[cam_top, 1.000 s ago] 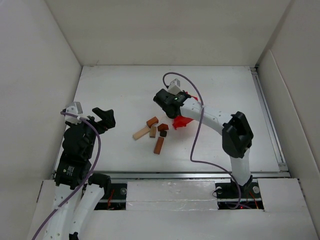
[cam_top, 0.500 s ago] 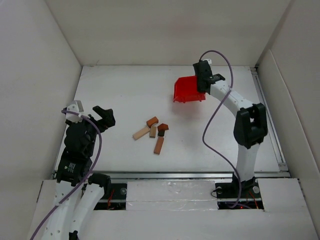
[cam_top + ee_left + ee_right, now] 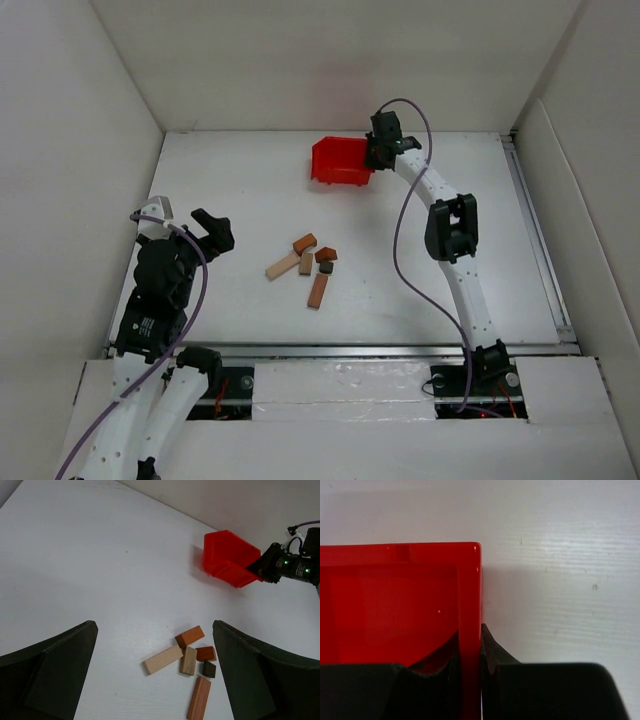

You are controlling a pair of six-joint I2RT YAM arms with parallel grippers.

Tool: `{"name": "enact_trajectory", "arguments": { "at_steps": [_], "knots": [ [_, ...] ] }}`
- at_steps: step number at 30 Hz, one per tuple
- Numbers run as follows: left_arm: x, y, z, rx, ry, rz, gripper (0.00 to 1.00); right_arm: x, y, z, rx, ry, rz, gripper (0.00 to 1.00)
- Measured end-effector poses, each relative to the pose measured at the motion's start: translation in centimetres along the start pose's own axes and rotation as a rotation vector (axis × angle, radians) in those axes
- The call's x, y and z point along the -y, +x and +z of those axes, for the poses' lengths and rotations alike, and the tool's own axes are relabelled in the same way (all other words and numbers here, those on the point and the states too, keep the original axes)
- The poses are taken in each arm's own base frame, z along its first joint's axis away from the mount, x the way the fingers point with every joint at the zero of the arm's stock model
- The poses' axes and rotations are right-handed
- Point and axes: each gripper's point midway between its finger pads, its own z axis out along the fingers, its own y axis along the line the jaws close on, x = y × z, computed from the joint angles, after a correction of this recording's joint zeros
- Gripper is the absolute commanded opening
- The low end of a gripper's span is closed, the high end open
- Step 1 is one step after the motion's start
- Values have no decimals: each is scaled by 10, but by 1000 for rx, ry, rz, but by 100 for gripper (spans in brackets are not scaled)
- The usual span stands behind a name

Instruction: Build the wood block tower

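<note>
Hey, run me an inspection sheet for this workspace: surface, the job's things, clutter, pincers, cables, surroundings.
Surface: white tabletop, no spills or marks seen.
Job's things: six small wooden blocks, light tan to dark brown, lying loose in a cluster mid-table; none stacked.
Clutter: red plastic bin near the far edge.
Pincers: left pincer open and empty, off to the left of the blocks; right pincer shut on the bin's wall.
Cables: left arm's purple cable and right arm's purple cable hang in loops, clear of the blocks.
Surroundings: white panel walls on three sides; nothing else seen.
</note>
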Motion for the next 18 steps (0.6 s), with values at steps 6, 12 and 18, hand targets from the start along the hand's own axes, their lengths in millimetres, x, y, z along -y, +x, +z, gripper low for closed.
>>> {"name": "enact_trajectory", "arguments": {
  "at_steps": [6, 12, 18],
  "knots": [
    [2, 9, 6, -42, 9, 15, 99, 9, -20, 6, 36, -35, 103, 100],
    [6, 15, 10, -72, 27, 29, 99, 24, -39, 5, 75, -70, 155, 100],
    [5, 17, 12, -82, 23, 32, 99, 15, -56, -51, 130, -77, 122, 100]
  ]
}}
